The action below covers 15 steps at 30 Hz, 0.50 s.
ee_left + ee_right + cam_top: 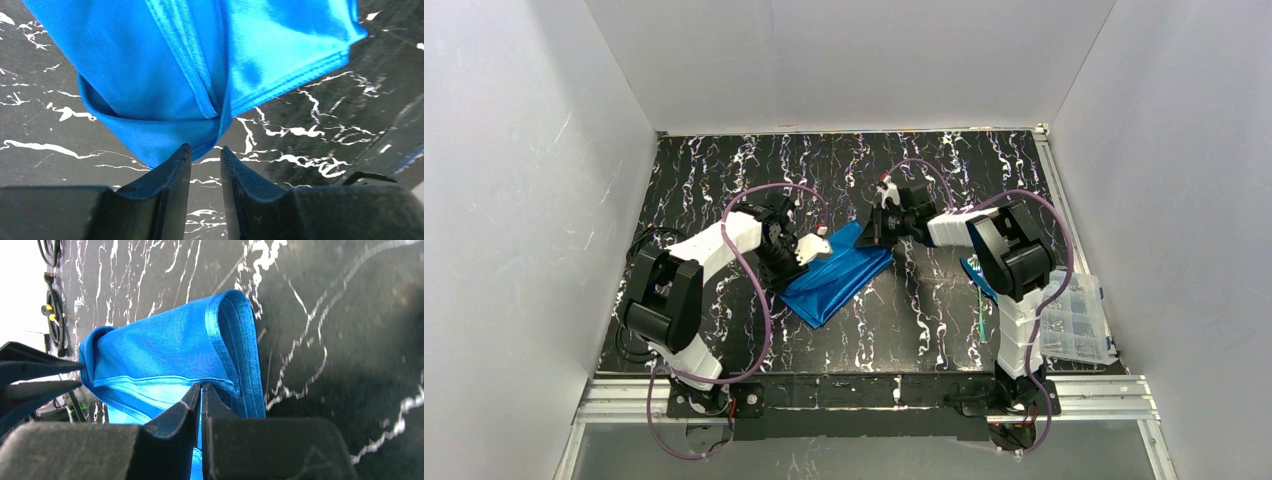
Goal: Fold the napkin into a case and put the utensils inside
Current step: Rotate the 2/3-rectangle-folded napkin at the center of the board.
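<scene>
At the middle of the black marbled table, the blue napkin lies folded into a long, layered strip running diagonally between the two arms. The right gripper is clamped on the napkin: its two dark fingers meet on a stitched hem, blue cloth shows in the thin slit between them, and a doubled-over fold curls up and away from the tips. Seen from above, the right gripper reaches in at the strip's far end.

The left gripper sits at the napkin's left side, low over the table. Its fingers stand a narrow gap apart, with marbled tabletop showing between them, and a folded corner of the cloth lies just ahead of the tips and touches the left one.

The utensils lie well apart from the napkin, beside the right arm's base and partly hidden by it. A clear plastic box sits at the table's right edge.
</scene>
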{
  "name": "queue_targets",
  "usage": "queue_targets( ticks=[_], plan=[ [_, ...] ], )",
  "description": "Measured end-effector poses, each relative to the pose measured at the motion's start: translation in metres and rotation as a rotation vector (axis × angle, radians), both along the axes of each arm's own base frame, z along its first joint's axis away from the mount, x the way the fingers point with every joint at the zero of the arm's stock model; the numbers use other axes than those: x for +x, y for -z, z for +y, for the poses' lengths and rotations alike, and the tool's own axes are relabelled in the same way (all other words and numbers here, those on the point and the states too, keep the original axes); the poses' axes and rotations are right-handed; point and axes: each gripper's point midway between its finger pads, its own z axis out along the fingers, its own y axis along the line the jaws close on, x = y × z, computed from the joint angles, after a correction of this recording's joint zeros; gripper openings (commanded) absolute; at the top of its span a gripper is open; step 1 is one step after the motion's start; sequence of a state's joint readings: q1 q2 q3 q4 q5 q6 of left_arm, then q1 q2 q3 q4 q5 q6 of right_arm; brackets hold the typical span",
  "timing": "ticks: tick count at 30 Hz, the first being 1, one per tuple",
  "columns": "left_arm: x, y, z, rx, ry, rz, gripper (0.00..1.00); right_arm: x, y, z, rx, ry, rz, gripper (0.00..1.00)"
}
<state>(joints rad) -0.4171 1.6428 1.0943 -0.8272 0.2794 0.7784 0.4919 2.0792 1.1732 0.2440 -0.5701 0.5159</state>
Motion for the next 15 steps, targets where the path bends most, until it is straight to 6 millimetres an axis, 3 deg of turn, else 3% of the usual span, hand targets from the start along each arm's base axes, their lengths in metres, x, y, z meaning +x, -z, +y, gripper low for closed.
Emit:
queue_targets(
  ticks=[8,12,15],
  plan=[
    [0.021,0.01,0.008,0.047,0.084,-0.095,0.25,-0.04,0.003,-0.03,-0.01,0.101,0.027,0.11],
    [0.029,0.007,0.008,0.05,0.139,-0.134,0.31,-0.07,0.003,-0.045,-0.036,0.168,0.052,0.12],
    [0.035,-0.004,0.006,0.028,0.207,-0.188,0.37,-0.093,0.003,-0.046,-0.055,0.184,0.062,0.14]
  ],
)
